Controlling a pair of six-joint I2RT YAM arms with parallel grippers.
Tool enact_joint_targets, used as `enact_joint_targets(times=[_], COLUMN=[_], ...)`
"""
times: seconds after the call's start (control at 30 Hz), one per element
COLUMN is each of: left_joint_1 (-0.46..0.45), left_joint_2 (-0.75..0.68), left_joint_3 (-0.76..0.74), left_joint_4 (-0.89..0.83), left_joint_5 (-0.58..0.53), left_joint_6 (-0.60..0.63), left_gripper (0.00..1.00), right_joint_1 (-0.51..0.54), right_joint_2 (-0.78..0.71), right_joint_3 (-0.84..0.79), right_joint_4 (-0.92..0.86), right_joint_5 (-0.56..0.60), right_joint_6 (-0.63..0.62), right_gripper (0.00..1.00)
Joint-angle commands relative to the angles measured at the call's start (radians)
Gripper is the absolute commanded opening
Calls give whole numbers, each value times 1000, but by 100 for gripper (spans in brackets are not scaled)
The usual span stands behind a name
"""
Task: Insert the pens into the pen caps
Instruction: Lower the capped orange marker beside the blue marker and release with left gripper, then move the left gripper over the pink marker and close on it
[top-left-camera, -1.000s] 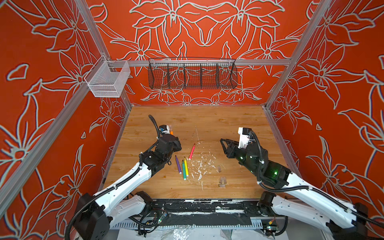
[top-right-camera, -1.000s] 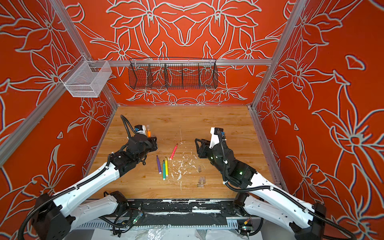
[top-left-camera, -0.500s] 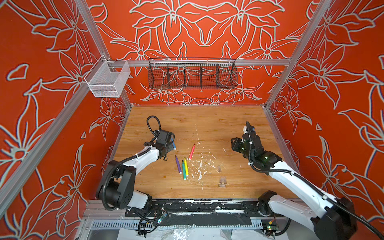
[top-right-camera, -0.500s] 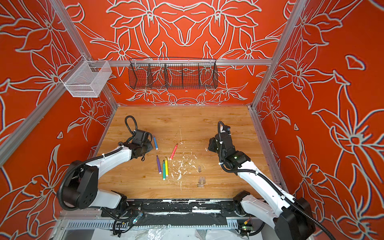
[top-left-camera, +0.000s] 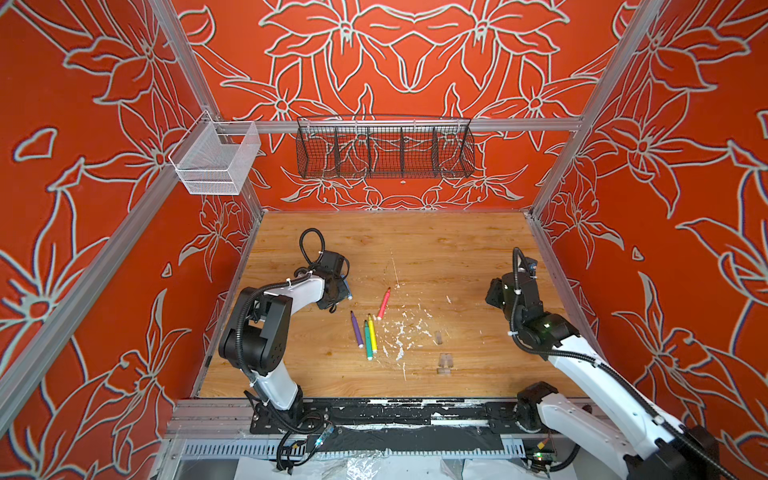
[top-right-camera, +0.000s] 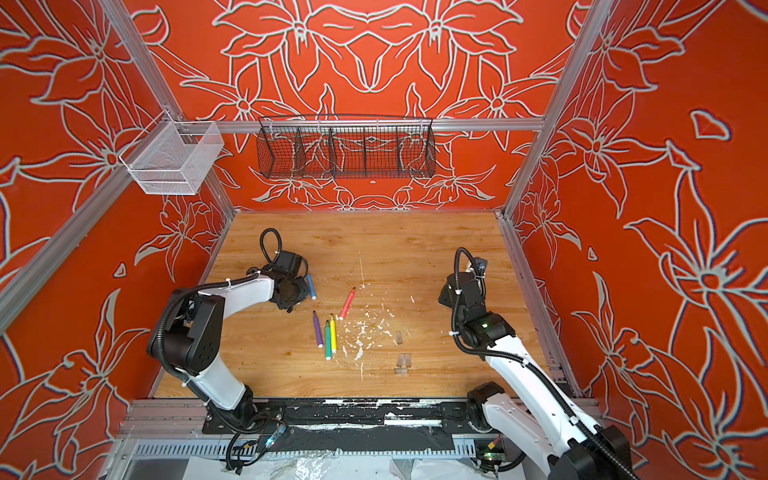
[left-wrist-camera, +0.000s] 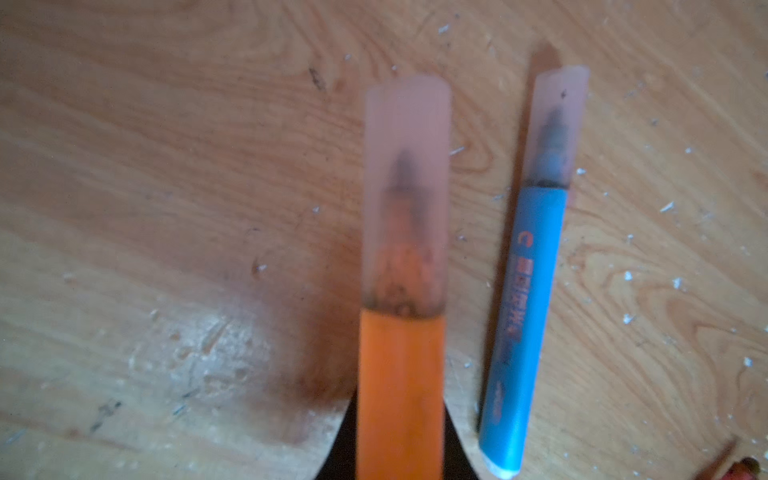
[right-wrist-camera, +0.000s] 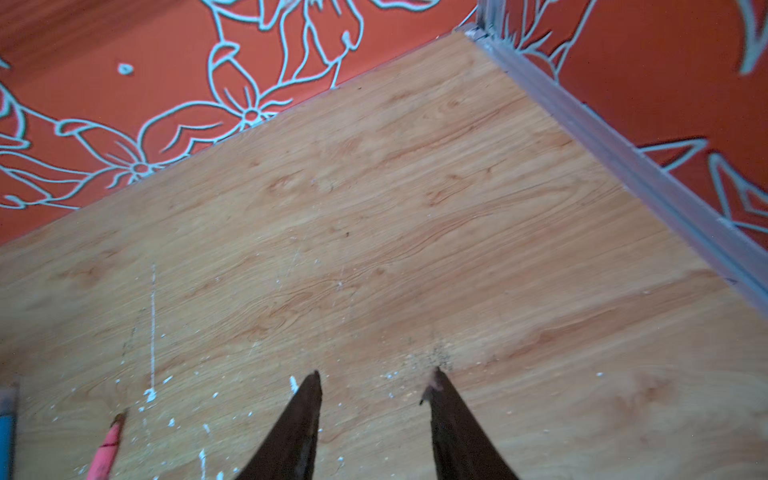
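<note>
- At the left gripper (left-wrist-camera: 401, 440): clamped on the orange pen (left-wrist-camera: 400, 395), a clear cap (left-wrist-camera: 406, 187) seated over its tip. Close above the wooden table (left-wrist-camera: 166, 166), over on its left side in both top views. Touching the wood or not, impossible to say.
- Just beside it, flat on the wood: the blue pen (left-wrist-camera: 525, 316), capped as well, roughly parallel and not touching.
- At the right gripper (right-wrist-camera: 376, 386): jaws apart, nothing between them, hanging over bare wood well off to the right.
- Step in hand, by the look of it: parking the finished orange pen next to the blue one.
- Next move, most likely: ease down flat, let go, back off straight so as not to nudge the blue one. For the right side, across to a loose cap, which looks small, clear and easy to flick away.
- Out in the middle, in a top view: the pink-red pen (top-left-camera: 384, 302) alone on a slant. Near it the purple pen (top-left-camera: 357, 329), green pen (top-left-camera: 367, 340) and yellow pen (top-left-camera: 372, 333), bunched side by side. All four bare-tipped.
- Pen count: six. Two capped, four to go.
- Cap count: two on pens, plus the loose caps (top-left-camera: 445, 359) just right of the white flecks (top-left-camera: 401, 332). Four at best reckoning, but too small and clear to separate for certain.
</note>
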Motion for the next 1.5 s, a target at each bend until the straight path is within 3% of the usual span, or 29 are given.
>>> enact_joint_targets(times=[0.0,0.23,0.37,0.6,0.8,1.0,1.1,1.2,1.33,1.4,1.47], left_joint_1=[18,50,50,50,50,38,-28,-154,-337,-398,-412], left_joint_2=[35,105,99,65,-25,-222,-323,-354,-292,-228,-160], left_joint_3=[26,72,88,78,60,-17,-58,-49,-25,-3,35], left_joint_4=[-23,-47,-70,-68,-71,-26,6,-8,-48,-76,-83], left_joint_5=[46,112,115,122,101,94,41,-24,-42,-69,-22], left_joint_6=[13,19,34,43,64,107,144,178,222,260,291], left_gripper=[0,10,20,25,27,28,28,29,29,29,29], right_joint_1=[-13,-21,-22,-24,-24,-25,-26,-26,-25,-26,-26], right_joint_2=[-7,40,59,63,68,79,86,91,93,97,104], right_joint_3=[-46,-111,-122,-125,-121,-116,-113,-110,-110,-109,-107], right_joint_4=[0,78,103,103,105,107,108,106,107,108,109], right_joint_5=[136,265,261,241,228,220,218,217,216,217,217], right_joint_6=[-34,-46,-44,-45,-47,-48,-48,-50,-49,-48,-47], right_gripper=[44,44,44,45,45,46,46,46,46,46,46])
